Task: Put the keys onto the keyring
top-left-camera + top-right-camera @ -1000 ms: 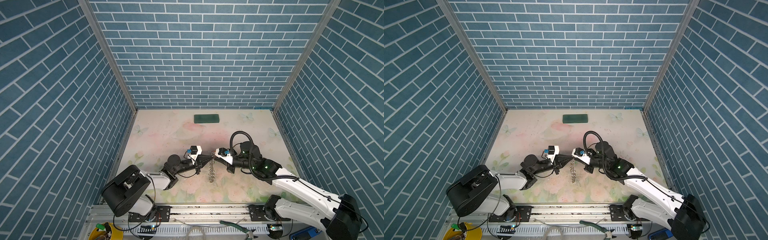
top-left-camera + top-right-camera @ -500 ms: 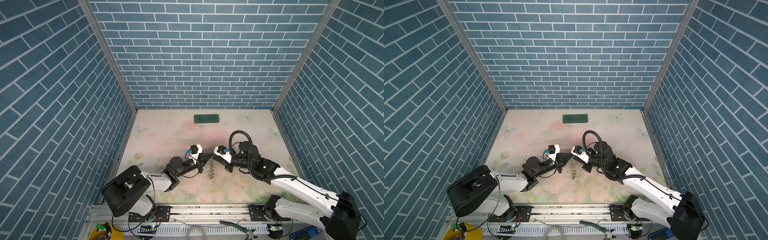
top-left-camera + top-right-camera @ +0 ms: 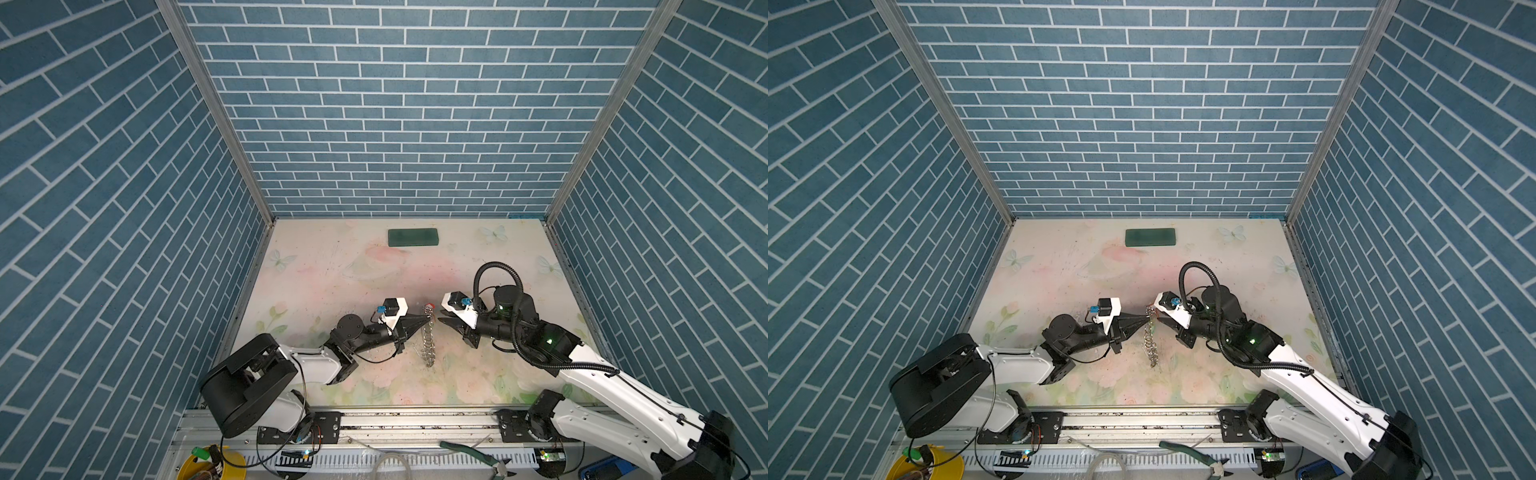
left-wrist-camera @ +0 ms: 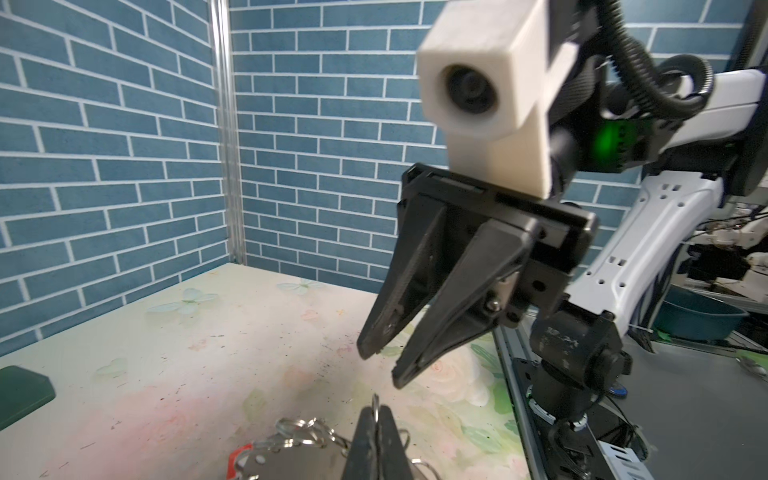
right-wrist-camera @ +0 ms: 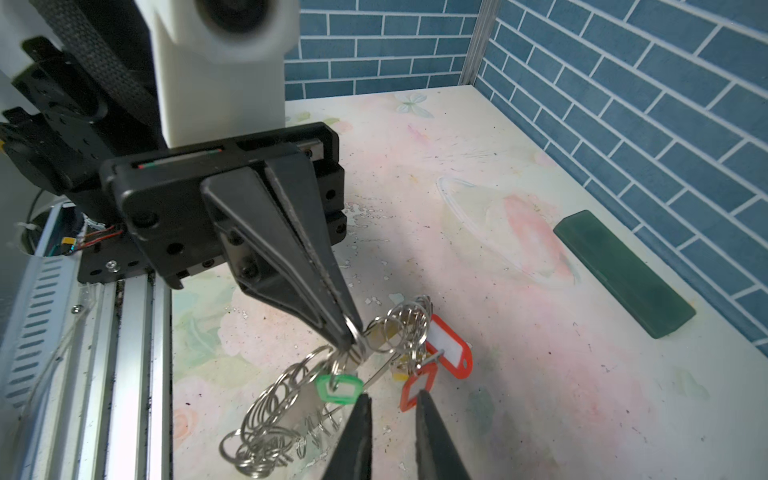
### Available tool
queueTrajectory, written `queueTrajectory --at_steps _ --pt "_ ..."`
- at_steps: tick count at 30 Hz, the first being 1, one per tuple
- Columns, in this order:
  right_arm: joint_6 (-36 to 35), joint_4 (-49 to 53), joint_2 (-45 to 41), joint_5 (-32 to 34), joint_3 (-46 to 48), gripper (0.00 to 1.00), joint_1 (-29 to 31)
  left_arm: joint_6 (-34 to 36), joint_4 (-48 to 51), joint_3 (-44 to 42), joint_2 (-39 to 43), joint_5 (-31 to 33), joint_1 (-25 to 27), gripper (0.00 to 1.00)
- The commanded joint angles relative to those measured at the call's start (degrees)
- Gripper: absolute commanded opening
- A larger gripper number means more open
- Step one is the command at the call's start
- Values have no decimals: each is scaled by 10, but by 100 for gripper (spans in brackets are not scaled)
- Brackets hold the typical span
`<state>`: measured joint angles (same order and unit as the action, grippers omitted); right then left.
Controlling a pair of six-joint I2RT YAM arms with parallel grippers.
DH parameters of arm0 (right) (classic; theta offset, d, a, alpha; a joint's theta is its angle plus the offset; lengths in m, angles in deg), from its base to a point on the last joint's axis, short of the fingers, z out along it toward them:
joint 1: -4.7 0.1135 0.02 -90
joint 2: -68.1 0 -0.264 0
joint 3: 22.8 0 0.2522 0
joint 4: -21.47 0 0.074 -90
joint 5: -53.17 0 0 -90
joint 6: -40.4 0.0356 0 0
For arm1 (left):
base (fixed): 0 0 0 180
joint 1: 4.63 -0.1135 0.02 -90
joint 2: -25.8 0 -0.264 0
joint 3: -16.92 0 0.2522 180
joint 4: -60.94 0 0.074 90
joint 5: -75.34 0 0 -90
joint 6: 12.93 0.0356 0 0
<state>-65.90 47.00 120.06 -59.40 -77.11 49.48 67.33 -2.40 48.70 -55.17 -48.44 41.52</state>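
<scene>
Blue brick walls (image 3: 395, 124) enclose a surface (image 3: 332, 270). In both top views, lower centre, the left end effector (image 3: 427, 319) is pressed together on one end of the keyring (image 3: 428, 347), whose other end hangs in the air. The right end effector (image 3: 441, 321) stands just beside, slightly spread, empty. A green block (image 3: 413, 238) lies well apart, upper centre, obstructing nothing. The left wrist view shows the right end effector (image 4: 384, 366) clear of the rings. In the right wrist view, keys (image 5: 451, 351) with red and green tags hang on them; no loose key shows, so little seems left.
</scene>
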Motion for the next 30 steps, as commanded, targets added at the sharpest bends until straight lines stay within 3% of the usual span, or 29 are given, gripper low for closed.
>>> queueTrajectory --at_steps 1,5,21,30 --pt "4 16 2 -97 -24 18 -7 16 -34 -1 20 -54 3 0" --pt "-11 16 -1 -152 -17 15 -7 16 -35 0 22 -83 0 0" --pt "-24 19 11 -168 -15 3 -7 17 -34 5 23 -116 0 0" --pt "-27 14 12 -164 -12 10 -7 15 -34 9 26 -114 0 0"
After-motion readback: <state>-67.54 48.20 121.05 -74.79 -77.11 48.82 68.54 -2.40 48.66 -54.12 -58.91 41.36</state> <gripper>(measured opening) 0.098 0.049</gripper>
